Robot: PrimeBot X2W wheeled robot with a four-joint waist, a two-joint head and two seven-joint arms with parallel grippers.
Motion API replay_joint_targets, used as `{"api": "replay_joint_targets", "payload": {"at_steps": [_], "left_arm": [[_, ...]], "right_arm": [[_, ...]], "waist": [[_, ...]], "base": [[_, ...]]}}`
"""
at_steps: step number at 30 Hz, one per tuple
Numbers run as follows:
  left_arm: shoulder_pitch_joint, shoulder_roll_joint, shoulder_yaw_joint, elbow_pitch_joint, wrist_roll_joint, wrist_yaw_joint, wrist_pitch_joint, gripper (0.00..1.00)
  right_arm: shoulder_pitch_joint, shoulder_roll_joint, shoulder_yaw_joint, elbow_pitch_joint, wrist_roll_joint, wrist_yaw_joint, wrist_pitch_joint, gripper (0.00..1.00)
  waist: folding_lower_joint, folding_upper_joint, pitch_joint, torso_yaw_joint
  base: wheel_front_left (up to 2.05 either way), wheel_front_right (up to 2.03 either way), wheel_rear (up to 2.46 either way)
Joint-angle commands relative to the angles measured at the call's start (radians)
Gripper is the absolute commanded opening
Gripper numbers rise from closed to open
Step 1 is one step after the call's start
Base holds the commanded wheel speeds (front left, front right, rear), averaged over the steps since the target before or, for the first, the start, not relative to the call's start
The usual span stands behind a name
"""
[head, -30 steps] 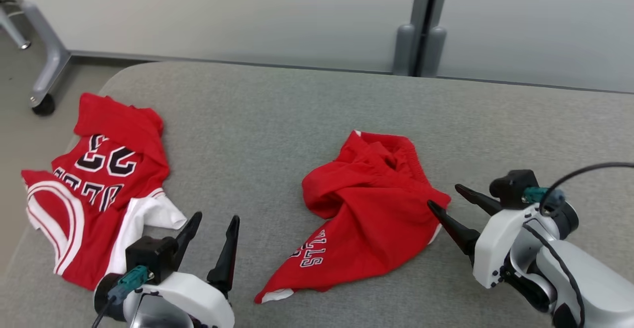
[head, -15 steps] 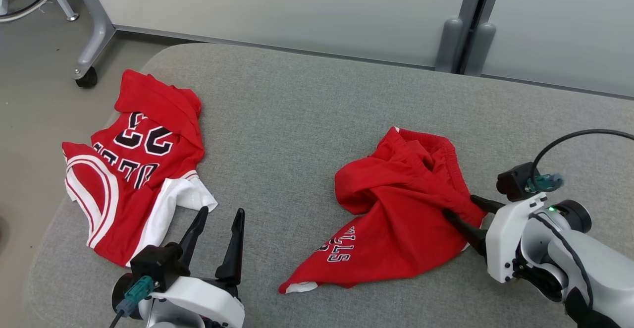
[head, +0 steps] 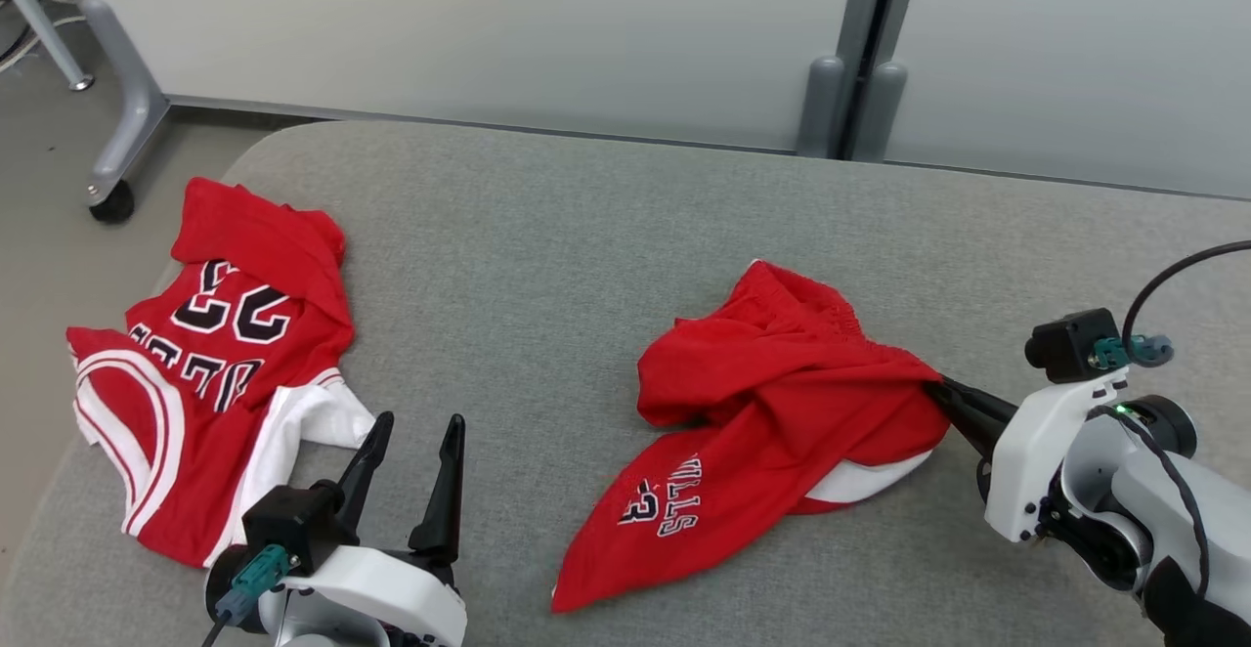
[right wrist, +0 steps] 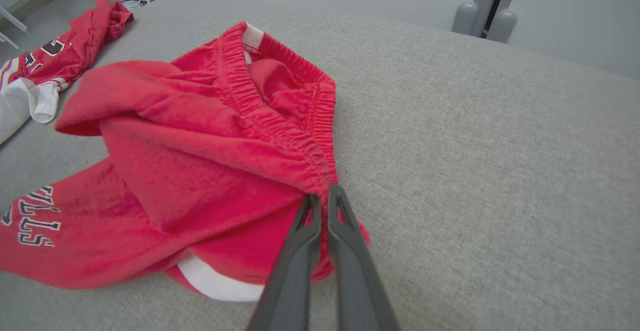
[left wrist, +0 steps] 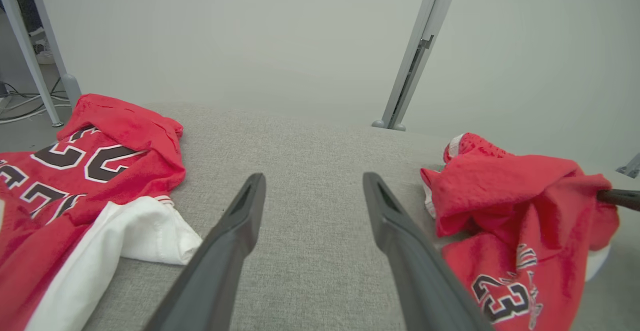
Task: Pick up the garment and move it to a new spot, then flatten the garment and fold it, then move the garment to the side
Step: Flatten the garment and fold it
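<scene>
**Item:** red shorts (head: 772, 412), crumpled, lying mid-right on the grey padded tabletop (head: 547, 237), well apart from the red jersey (head: 225, 354) at its left edge.

**Right pincer** (head: 940, 395): a second ago its fingers were standing apart just beside the shorts' right edge. Now they are pressing together on the elastic waistband (right wrist: 272, 121), and that edge is rising, baring white trim beneath.

**Left pincer** (head: 420, 419): hanging apart over bare tabletop, holding nothing.

**Status:** grasp apparently being secured; lift and relocation not yet done.
</scene>
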State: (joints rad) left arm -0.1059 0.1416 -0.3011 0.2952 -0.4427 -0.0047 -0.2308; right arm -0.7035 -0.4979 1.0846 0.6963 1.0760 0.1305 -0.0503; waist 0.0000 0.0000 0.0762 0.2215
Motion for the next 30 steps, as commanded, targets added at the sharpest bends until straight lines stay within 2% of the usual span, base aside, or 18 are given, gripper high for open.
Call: {"api": "replay_joint_targets", "payload": {"at_steps": [1, 9, 13, 20, 21, 22, 23, 24, 27, 30], "left_arm": [[0.007, 0.006, 0.004, -0.001, -0.008, 0.003, -0.004, 1.00], [0.010, 0.017, 0.010, -0.007, -0.013, 0.011, -0.006, 1.00], [0.006, 0.019, 0.011, -0.008, -0.015, 0.014, -0.006, 1.00], [-0.001, 0.022, 0.008, -0.002, -0.017, 0.017, -0.007, 1.00], [-0.003, 0.023, 0.009, 0.000, -0.017, 0.017, -0.008, 1.00], [-0.005, 0.024, 0.009, 0.001, -0.018, 0.016, -0.009, 1.00], [-0.008, 0.023, 0.008, 0.002, -0.018, 0.018, -0.007, 1.00], [-0.009, 0.022, 0.006, 0.003, -0.017, 0.019, -0.007, 1.00], [-0.009, 0.023, 0.003, 0.005, -0.018, 0.020, -0.006, 1.00], [-0.008, 0.028, 0.004, 0.005, -0.021, 0.019, -0.006, 1.00]], "right_arm": [[0.022, -0.013, 0.008, -0.008, 0.015, 0.001, -0.004, 0.00], [0.074, -0.065, 0.013, -0.069, 0.056, 0.001, 0.046, 0.00], [0.104, -0.101, -0.006, -0.106, 0.054, 0.000, 0.072, 0.00], [0.200, -0.128, -0.068, -0.162, 0.060, 0.000, 0.139, 0.01], [0.212, -0.129, -0.080, -0.171, 0.059, 0.000, 0.144, 0.15], [0.225, -0.128, -0.095, -0.178, 0.056, 0.000, 0.145, 0.39], [0.239, -0.126, -0.108, -0.184, 0.053, 0.000, 0.147, 0.95], [0.252, -0.121, -0.122, -0.189, 0.051, 0.000, 0.148, 1.00], [0.278, -0.111, -0.157, -0.215, 0.064, 0.000, 0.141, 1.00], [0.301, -0.111, -0.223, -0.292, 0.076, 0.001, 0.113, 1.00]], "waist": [[0.0000, 0.0000, -0.013, -0.035], [0.0000, 0.0000, -0.016, -0.144], [0.0000, 0.0000, -0.014, -0.195], [0.0000, 0.0000, -0.011, -0.259], [0.0000, 0.0000, -0.010, -0.264], [0.0000, 0.0000, -0.011, -0.269], [0.0000, 0.0000, -0.011, -0.271], [0.0000, 0.0000, -0.012, -0.273], [0.0000, 0.0000, -0.015, -0.274], [0.0000, 0.0000, -0.023, -0.269]], "base": [[0.00, 0.00, 0.00], [0.00, 0.00, 0.00], [0.00, 0.00, 0.00], [0.00, 0.00, 0.00], [0.00, 0.00, 0.00], [0.00, 0.00, 0.00], [0.00, 0.00, 0.00], [0.00, 0.00, 0.00], [0.00, 0.00, 0.00], [0.00, 0.00, 0.00]]}}
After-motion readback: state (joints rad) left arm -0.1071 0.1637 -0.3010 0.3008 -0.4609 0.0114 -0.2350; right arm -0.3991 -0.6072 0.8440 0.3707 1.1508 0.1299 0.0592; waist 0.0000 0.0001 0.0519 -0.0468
